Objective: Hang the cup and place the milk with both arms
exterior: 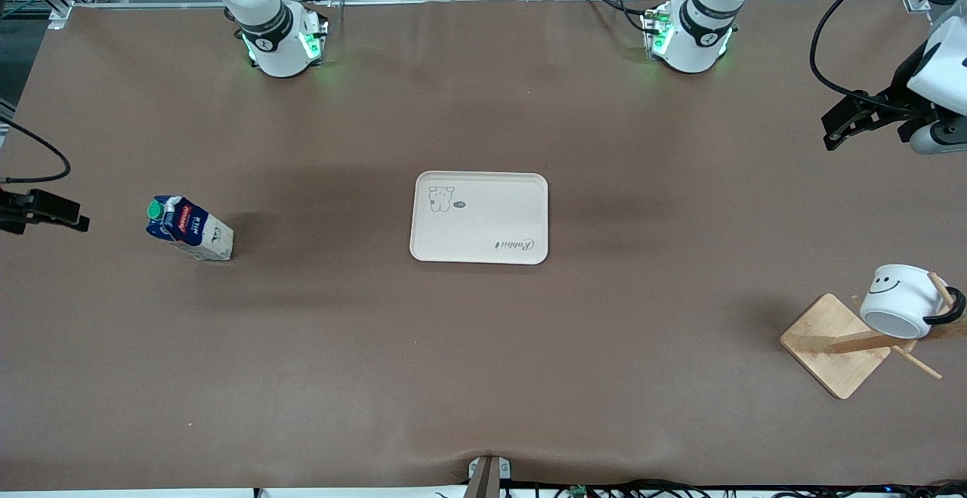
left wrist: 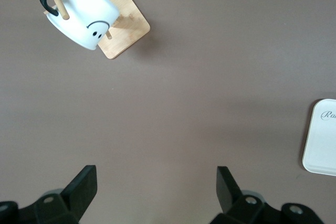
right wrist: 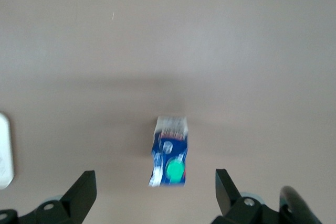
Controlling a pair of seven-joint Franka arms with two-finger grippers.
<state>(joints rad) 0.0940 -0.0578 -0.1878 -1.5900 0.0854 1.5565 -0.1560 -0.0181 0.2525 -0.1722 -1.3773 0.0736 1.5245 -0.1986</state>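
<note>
The tray sits mid-table with nothing on it, so I'll place everything off that. The milk stands on the cloth well apart from the tray, toward the right arm's end. The cup already hangs by its handle on a peg of the wooden rack, well apart from the tray toward the left arm's end and nearer the front camera than the tray.

The right gripper hovers at the table edge past the milk, fingers spread wide and empty; its wrist view looks down on the carton's green cap. The left gripper hangs high over the left arm's end of the table, also spread and empty.

The cup part looks done; the milk is what's left. Risks as I see them: the carton is tall and narrow, so a finger clipping its top on the way down would tip it. A grip on the sloped gable could slip. And the left arm moving low near the rack could knock the cup off its peg.
</note>
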